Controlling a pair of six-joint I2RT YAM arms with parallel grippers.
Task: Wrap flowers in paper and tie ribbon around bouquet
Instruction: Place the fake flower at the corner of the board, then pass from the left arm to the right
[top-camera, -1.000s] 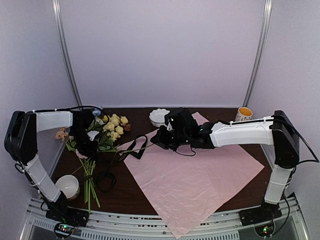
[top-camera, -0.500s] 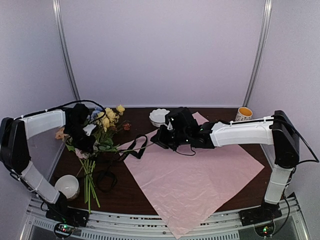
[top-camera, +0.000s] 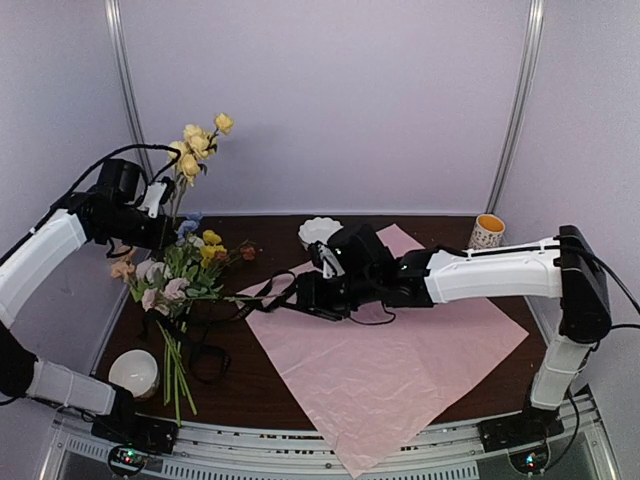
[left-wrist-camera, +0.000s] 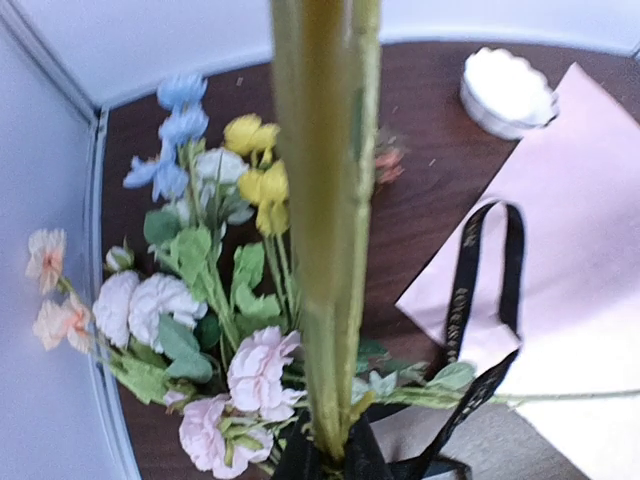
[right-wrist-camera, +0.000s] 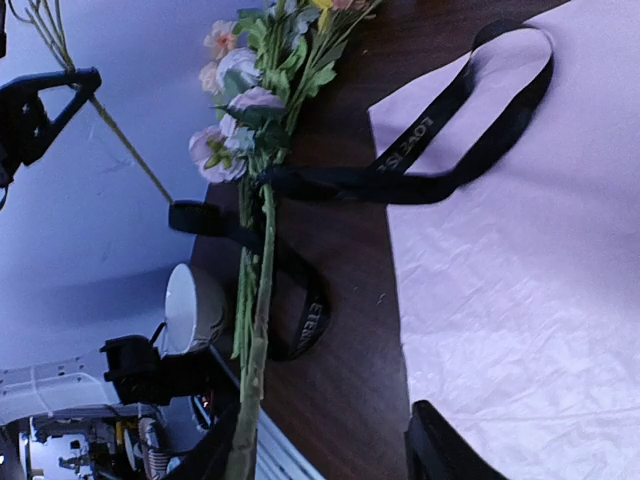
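Note:
My left gripper (top-camera: 165, 212) is raised over the table's left side, shut on the green stem of a yellow flower sprig (top-camera: 198, 150) that stands upright; the stem (left-wrist-camera: 328, 250) fills the left wrist view. The other flowers (top-camera: 178, 278), pink, white, blue and yellow, lie on the table below. The pale pink paper (top-camera: 395, 345) lies flat in the middle. The black ribbon (top-camera: 268, 296) crosses the paper's left corner and loops over the stems. At that corner my right gripper (top-camera: 306, 292) is open, with a green stem (right-wrist-camera: 255, 340) beside one finger (right-wrist-camera: 205, 458).
A white bowl (top-camera: 138, 372) sits at the near left by the stem ends. A scalloped white dish (top-camera: 318, 232) and a yellow mug (top-camera: 487, 228) stand along the back edge. Walls close in the table at the back and on the left.
The left arm has risen, lifting the yellow sprig off the pile. The right gripper has opened and slid a little left toward the ribbon.

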